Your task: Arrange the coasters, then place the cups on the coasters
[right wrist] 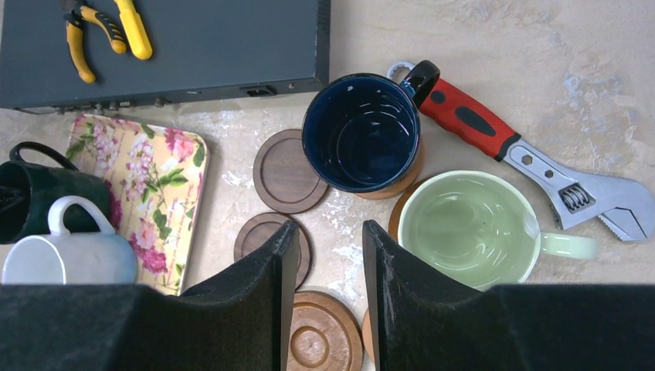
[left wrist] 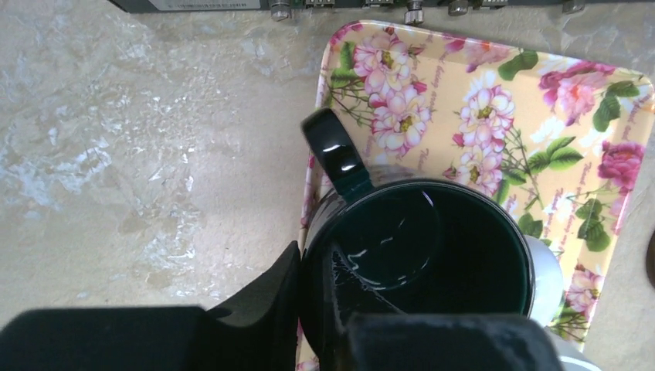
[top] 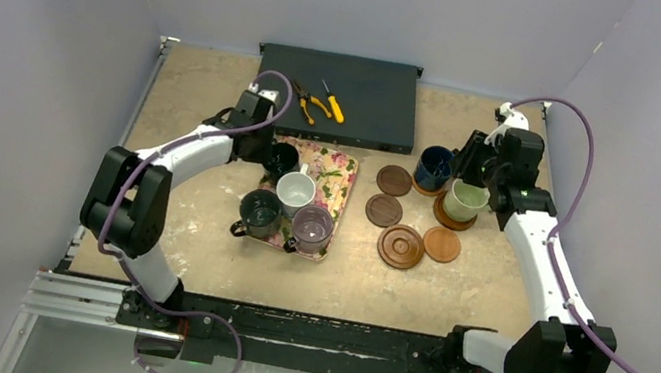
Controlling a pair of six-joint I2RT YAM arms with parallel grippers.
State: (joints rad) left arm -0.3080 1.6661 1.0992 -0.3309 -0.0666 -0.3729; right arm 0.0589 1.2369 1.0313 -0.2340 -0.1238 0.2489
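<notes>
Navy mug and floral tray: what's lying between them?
Two cupless coasters, seen best in the right wrist view: one dark brown coaster beside the navy mug, a second dark coaster nearer the robot, both clear of the floral tray.

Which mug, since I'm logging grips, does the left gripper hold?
The dark teal mug at the tray's far-left corner; its wall sits between the left gripper's fingers.
</notes>
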